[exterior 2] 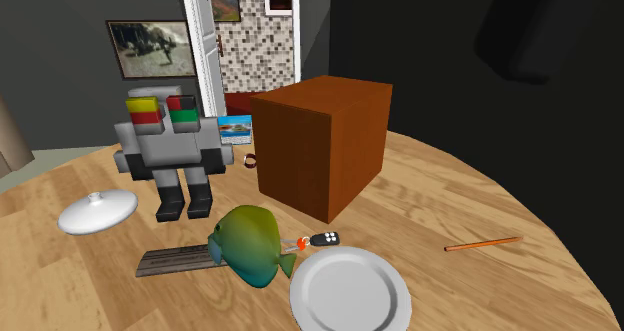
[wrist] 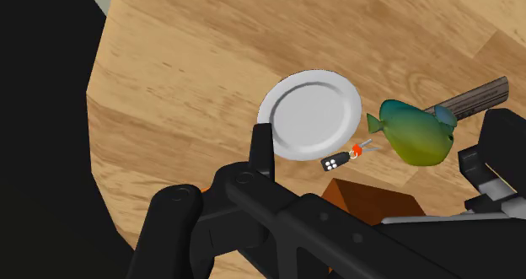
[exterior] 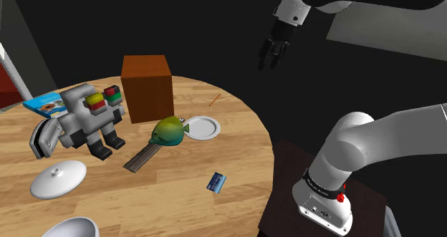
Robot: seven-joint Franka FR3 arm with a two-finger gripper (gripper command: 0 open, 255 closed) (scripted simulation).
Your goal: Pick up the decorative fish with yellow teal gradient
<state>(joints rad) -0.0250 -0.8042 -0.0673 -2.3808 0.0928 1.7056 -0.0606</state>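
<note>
The gripper (exterior: pixel 271 61) hangs well above the table (exterior: pixel 236 157), jaws apart: this is the approach. Next, it should descend over the yellow-teal fish (exterior: pixel 167 131).

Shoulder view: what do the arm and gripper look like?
The arm is white, with rounded tubular links, dark bands at the joints and a small red spot beside the lowest band. The gripper is all black, with two slim fingers.
</note>
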